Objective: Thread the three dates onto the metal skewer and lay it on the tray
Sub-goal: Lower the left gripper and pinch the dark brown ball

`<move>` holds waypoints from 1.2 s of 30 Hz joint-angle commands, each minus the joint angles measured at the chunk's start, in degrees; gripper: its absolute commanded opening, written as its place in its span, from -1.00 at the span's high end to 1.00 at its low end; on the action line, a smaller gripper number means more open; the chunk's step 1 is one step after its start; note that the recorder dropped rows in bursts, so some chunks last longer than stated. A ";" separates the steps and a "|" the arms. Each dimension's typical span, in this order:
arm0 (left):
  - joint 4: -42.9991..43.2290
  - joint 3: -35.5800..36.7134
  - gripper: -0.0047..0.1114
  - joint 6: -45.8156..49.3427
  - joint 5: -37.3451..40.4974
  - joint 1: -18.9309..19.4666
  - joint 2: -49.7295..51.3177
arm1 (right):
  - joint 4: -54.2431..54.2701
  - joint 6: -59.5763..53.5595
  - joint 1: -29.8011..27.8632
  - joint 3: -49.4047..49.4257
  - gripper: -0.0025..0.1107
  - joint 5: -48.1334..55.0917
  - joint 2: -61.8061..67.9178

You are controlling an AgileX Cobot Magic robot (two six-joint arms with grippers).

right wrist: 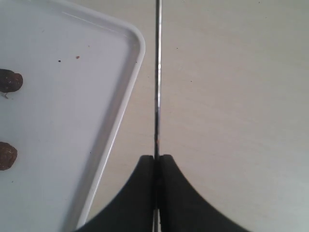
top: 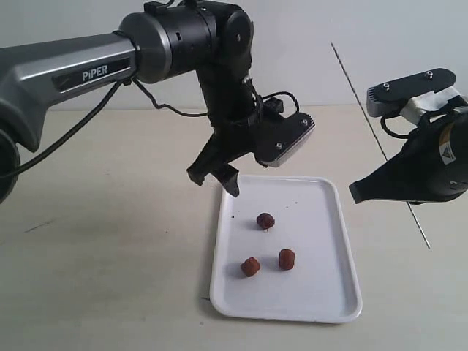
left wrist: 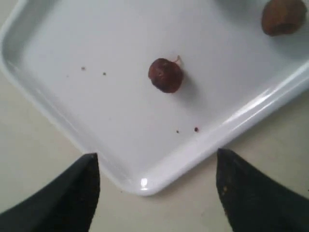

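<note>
The left pincer (top: 216,183) gaped wide over the tray's (top: 322,241) far-left corner, three dates (top: 265,220) lying on it. The right pincer (right wrist: 156,162) clamped the skewer (right wrist: 157,72) beside the tray, above the worktop (top: 110,256).

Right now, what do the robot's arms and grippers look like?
The left arm: grey, black joints, white PiPER lettering, black cable. The right arm: black, with a white sticker. Tapered black fingers on the left gripper and right gripper.

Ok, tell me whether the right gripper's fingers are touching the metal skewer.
Touching. The right wrist view shows the fingers shut on the metal skewer, the rod pinched between them with no gap.
</note>
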 commanded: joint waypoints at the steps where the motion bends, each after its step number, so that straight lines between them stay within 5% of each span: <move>1: -2.99 2.25 -0.22 12.80 -0.05 -0.04 -0.21 | -1.49 -0.50 -0.38 0.51 0.96 -0.60 -0.26; 8: -3.53 5.87 -0.22 17.25 -0.27 -0.04 -0.08 | -1.47 0.03 -0.38 0.51 0.96 1.23 -0.26; 15: -9.56 7.39 -0.22 20.35 -8.42 -0.60 -0.08 | -1.47 0.03 -0.38 0.51 0.96 1.23 -0.26; 36: -1.53 7.39 -0.22 20.35 -12.82 -3.99 4.06 | -1.50 0.06 -0.38 0.51 0.96 1.00 -0.26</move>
